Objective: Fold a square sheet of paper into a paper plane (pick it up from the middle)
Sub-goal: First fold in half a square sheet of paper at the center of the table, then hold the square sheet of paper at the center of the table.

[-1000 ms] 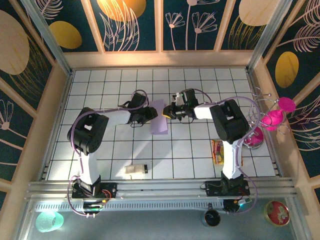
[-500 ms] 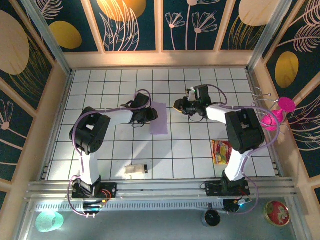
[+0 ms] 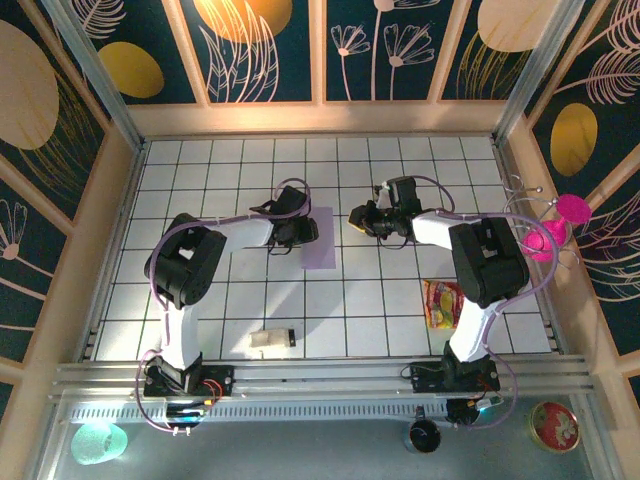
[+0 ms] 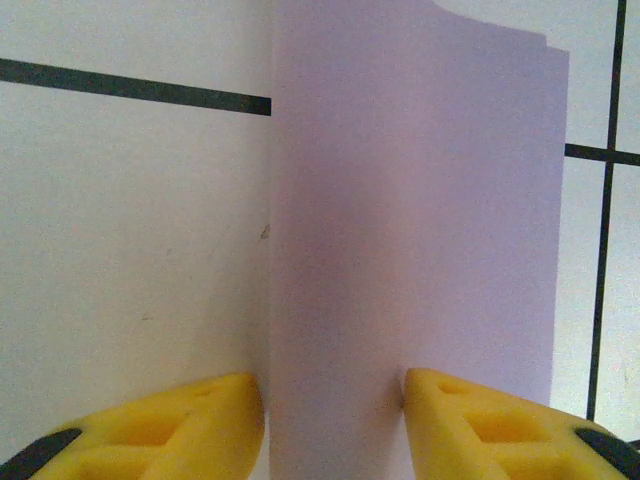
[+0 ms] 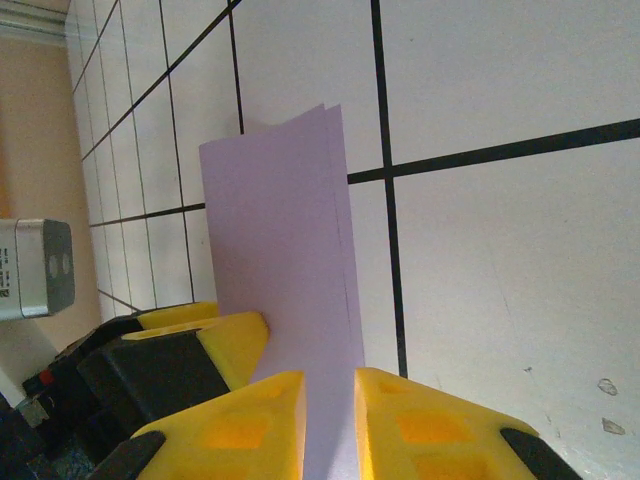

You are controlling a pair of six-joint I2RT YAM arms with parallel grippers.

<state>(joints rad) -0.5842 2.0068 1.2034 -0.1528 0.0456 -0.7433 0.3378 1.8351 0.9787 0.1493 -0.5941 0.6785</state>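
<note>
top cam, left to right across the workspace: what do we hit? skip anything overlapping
White block → lilac paper → right claw → snack packet → pink cups

1 sheet [image 3: 322, 246], 1 block [image 3: 272, 340], 1 pkt [image 3: 438, 303]

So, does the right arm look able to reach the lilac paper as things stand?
Probably yes: the right gripper sits just off the lilac paper with nothing between them, and the left gripper occupies only the opposite edge.
</note>
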